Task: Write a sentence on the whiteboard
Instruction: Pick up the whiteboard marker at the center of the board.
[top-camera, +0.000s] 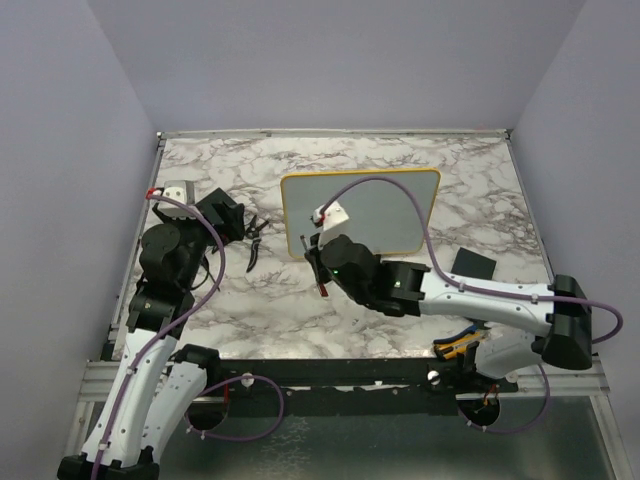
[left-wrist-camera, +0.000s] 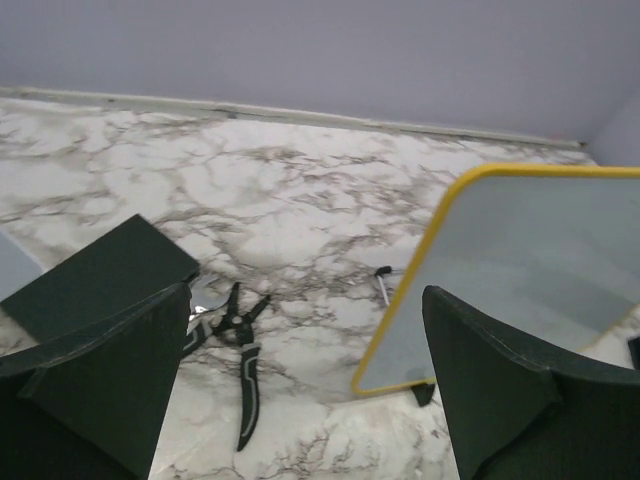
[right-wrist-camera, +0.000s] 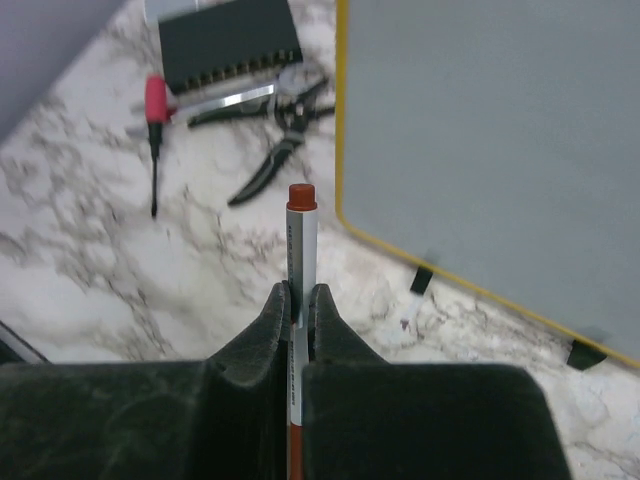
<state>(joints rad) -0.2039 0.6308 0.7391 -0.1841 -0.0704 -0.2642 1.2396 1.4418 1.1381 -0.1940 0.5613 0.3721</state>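
The whiteboard (top-camera: 375, 215) lies on the marble table, pale grey with a yellow frame and small black feet. No written letters show on it in any view; the sentence is not visible. My right gripper (top-camera: 320, 268) hovers at the board's near-left corner, shut on a white marker with red ends (right-wrist-camera: 301, 235). In the right wrist view the marker's tip stands over the marble just left of the board's edge (right-wrist-camera: 480, 130). My left gripper (left-wrist-camera: 310, 400) is open and empty, to the left of the board (left-wrist-camera: 530, 260), above the table.
Black pliers (top-camera: 254, 240) lie between the left gripper and the board, also in the wrist views (left-wrist-camera: 240, 350) (right-wrist-camera: 272, 150). A red-handled screwdriver (right-wrist-camera: 154, 110) and a dark block (right-wrist-camera: 228, 45) lie further left. A small dark square slab (top-camera: 472, 265) sits right of the board.
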